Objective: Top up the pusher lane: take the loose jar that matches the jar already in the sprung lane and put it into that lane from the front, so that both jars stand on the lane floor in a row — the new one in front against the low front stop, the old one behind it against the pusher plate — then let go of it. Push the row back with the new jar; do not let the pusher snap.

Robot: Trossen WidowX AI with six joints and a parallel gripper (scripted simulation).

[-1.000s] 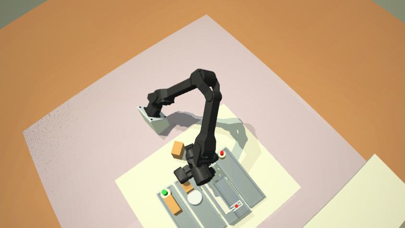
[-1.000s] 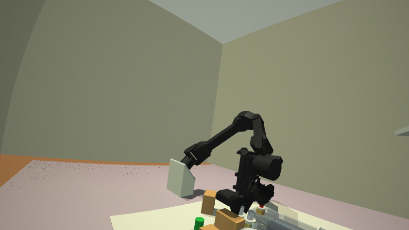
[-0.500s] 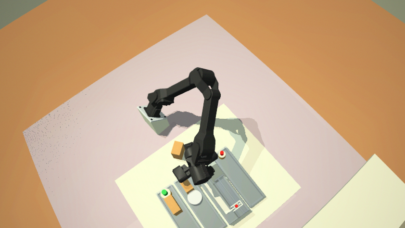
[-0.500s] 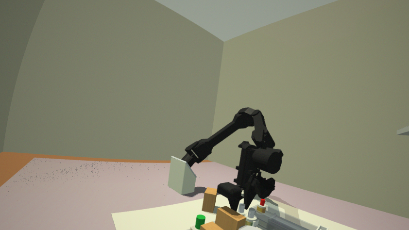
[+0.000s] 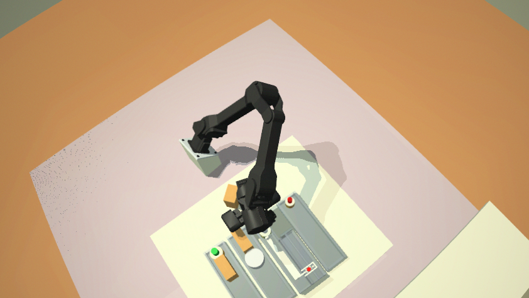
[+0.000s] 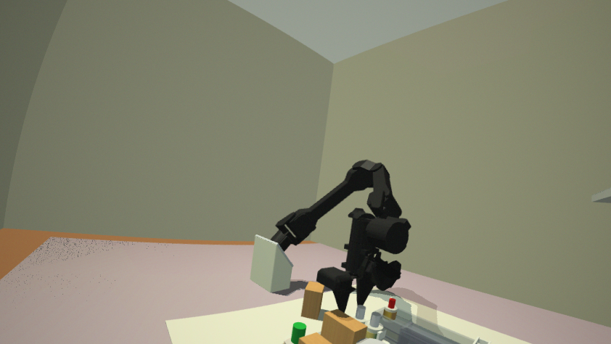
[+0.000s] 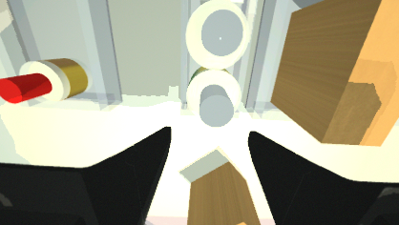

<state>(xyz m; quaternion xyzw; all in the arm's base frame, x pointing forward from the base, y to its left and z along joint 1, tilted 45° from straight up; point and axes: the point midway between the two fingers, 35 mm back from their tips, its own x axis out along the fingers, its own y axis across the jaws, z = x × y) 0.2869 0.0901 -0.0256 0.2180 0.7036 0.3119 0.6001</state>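
My gripper (image 6: pixel 352 306) (image 7: pixel 210 133) is open and empty, its fingertips apart and in front of the two grey-capped jars. The front grey-capped jar (image 6: pixel 361 311) (image 7: pixel 217 109) stands upright at the front end of the sprung lane (image 7: pixel 255 71). The rear grey-capped jar (image 6: pixel 375 319) (image 7: pixel 221 32) stands upright directly behind it in the same row. Their white shoulders touch or nearly touch in the wrist view. The jars' bases, the low front stop's contact with the front jar and the pusher plate are not clearly visible.
A red-capped jar (image 5: pixel 289 200) (image 6: pixel 391 304) (image 7: pixel 64 78) and a green-capped jar (image 5: pixel 215 251) (image 6: pixel 298 332) stand in outer lanes. A wooden block (image 5: pixel 231 194) (image 6: pixel 312 301) (image 7: pixel 217 197) stands before the lanes. Another block (image 5: pixel 242 240) (image 6: pixel 344 326) (image 7: pixel 320 71) and a white disc (image 5: pixel 254 258) occupy the neighbouring lane.
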